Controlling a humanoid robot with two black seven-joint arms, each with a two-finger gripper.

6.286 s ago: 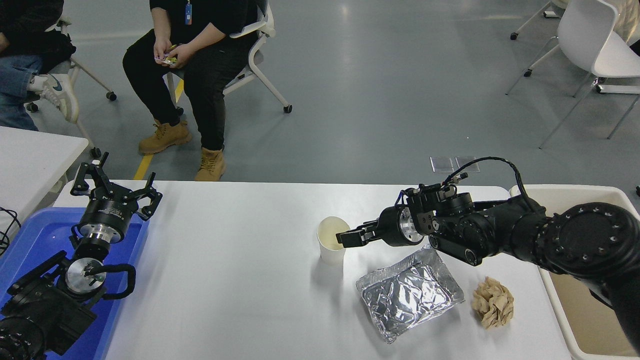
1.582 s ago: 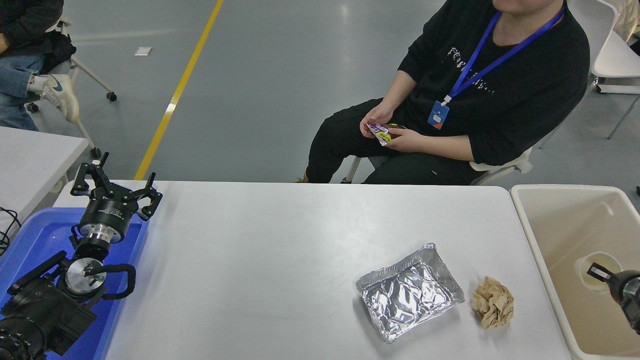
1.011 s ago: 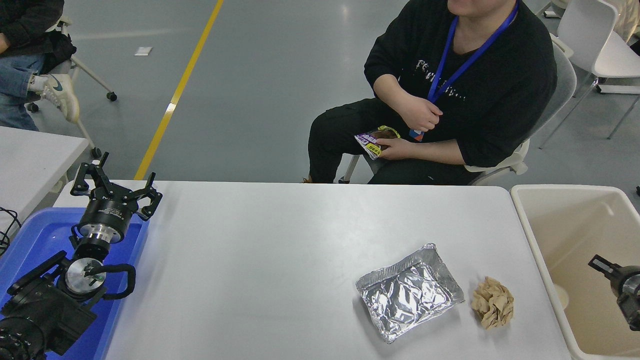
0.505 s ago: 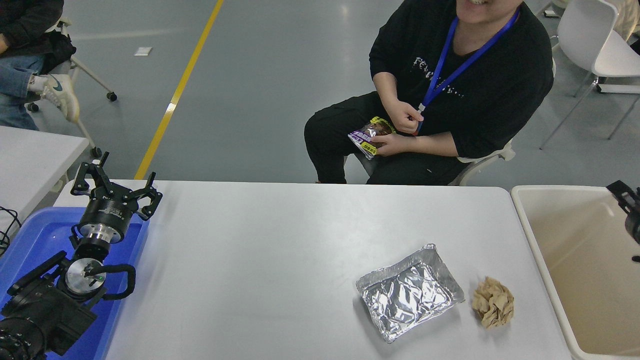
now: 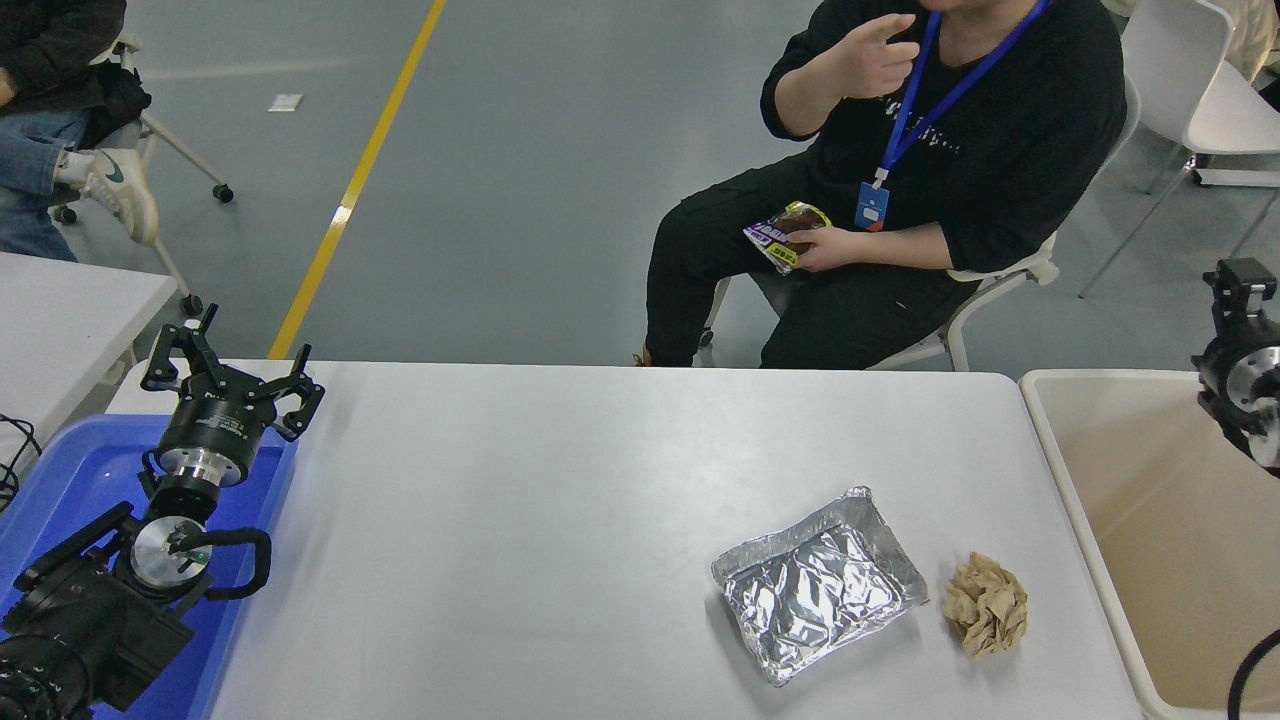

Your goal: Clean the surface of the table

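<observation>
The white table surface (image 5: 550, 520) carries a crumpled foil tray (image 5: 820, 585) at the right front and a ball of crumpled brown paper (image 5: 985, 605) just right of it. My right gripper (image 5: 1240, 278) is raised at the picture's right edge, above the far side of the beige bin (image 5: 1130, 500), pointing up and away and well apart from both items. Nothing shows in it. My left gripper (image 5: 225, 372) stands open and parked over the blue tray (image 5: 60, 470) at the lower left.
A person in black sits on a chair beyond the table's far edge holding a snack packet (image 5: 785, 235), one hand (image 5: 870, 50) raised. A smaller white table (image 5: 60, 310) stands at the left. White chairs (image 5: 1200, 80) are at the top right.
My right gripper let go of the paper cup in the bin, then rose out of it to above its far right side. The seated person moved in behind the table and raised a hand.
</observation>
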